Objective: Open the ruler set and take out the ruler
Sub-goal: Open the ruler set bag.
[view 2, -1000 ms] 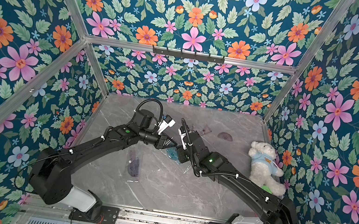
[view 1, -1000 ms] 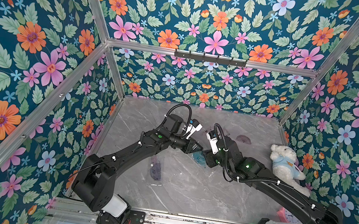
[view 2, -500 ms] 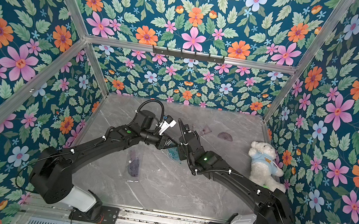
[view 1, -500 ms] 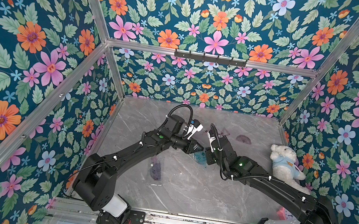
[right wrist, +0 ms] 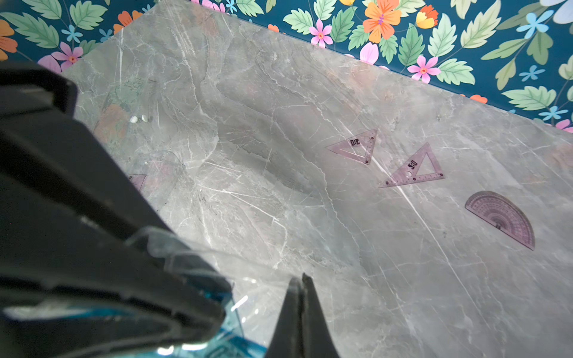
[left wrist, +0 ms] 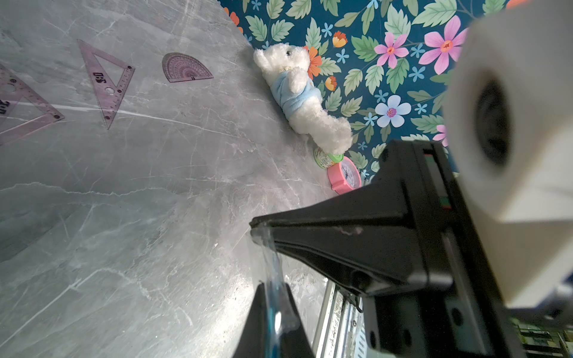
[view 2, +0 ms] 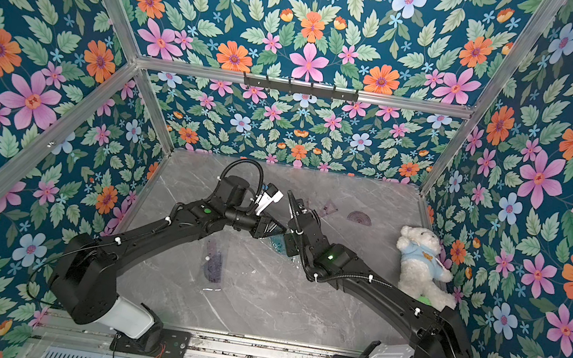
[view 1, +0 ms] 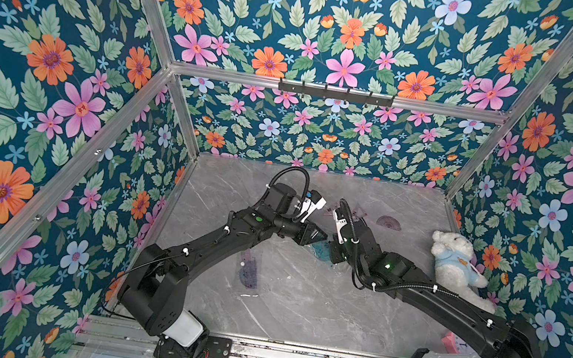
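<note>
Two grips on pouch (view 1: 318,250) (right end effector (right wrist: 302,285) just closed).

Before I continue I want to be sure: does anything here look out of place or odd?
Two set squares and a protractor lie loose at the far side of the table, while another purple piece, perhaps the ruler, lies apart nearer the front. A teddy bear slumped against the right wall seems unrelated.

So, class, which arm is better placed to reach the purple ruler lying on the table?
Left, probably: the ruler lies beside that arm. But left gripper and right gripper both pinch the pouch.
</note>
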You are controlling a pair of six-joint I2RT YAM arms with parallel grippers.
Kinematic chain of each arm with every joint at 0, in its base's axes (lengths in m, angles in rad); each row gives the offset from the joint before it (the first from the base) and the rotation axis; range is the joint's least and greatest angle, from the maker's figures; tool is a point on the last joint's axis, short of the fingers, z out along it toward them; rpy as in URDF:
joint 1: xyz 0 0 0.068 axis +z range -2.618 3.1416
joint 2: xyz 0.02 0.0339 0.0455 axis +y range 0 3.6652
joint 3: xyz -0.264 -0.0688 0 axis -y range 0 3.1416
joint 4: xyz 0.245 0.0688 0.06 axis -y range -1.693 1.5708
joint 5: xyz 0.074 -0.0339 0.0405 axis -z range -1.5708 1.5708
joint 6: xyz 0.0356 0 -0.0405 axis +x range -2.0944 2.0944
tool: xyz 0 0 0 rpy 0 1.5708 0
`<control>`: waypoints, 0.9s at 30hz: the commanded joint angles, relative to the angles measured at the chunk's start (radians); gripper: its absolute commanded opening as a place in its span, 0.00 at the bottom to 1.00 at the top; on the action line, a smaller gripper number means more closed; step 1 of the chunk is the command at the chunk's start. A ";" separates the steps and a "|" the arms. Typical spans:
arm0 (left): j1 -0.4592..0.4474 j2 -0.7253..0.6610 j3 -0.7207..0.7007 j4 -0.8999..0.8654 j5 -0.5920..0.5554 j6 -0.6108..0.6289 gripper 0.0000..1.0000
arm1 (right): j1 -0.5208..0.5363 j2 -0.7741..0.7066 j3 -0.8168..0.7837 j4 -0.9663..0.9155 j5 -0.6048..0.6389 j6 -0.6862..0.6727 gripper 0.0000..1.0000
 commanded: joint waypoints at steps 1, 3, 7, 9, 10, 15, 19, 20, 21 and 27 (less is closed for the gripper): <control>-0.001 0.011 0.017 -0.071 0.033 0.033 0.00 | -0.003 -0.025 -0.013 -0.015 0.069 0.010 0.00; -0.001 0.020 0.029 -0.102 0.033 0.057 0.00 | -0.006 -0.041 -0.018 -0.019 0.068 0.004 0.00; -0.004 0.022 0.045 -0.156 0.032 0.101 0.00 | -0.039 -0.075 -0.030 -0.034 0.014 0.005 0.00; -0.005 0.019 0.048 -0.178 0.031 0.121 0.00 | -0.070 -0.096 -0.036 -0.046 -0.033 0.013 0.00; -0.004 0.018 0.052 -0.192 0.028 0.136 0.00 | -0.081 -0.103 -0.037 -0.051 -0.052 0.016 0.00; -0.005 0.013 0.057 -0.241 0.015 0.181 0.00 | -0.123 -0.140 -0.029 -0.094 -0.143 0.011 0.00; -0.007 0.012 0.060 -0.245 0.019 0.187 0.00 | -0.130 -0.146 -0.021 -0.112 -0.203 0.011 0.00; -0.009 0.012 0.061 -0.245 0.021 0.188 0.00 | -0.130 -0.146 -0.019 -0.116 -0.215 0.011 0.00; -0.011 0.014 0.060 -0.245 0.023 0.189 0.00 | -0.129 -0.144 -0.017 -0.117 -0.223 0.011 0.00; -0.027 0.018 0.061 -0.278 0.033 0.218 0.00 | -0.137 -0.138 -0.010 -0.125 -0.240 0.008 0.00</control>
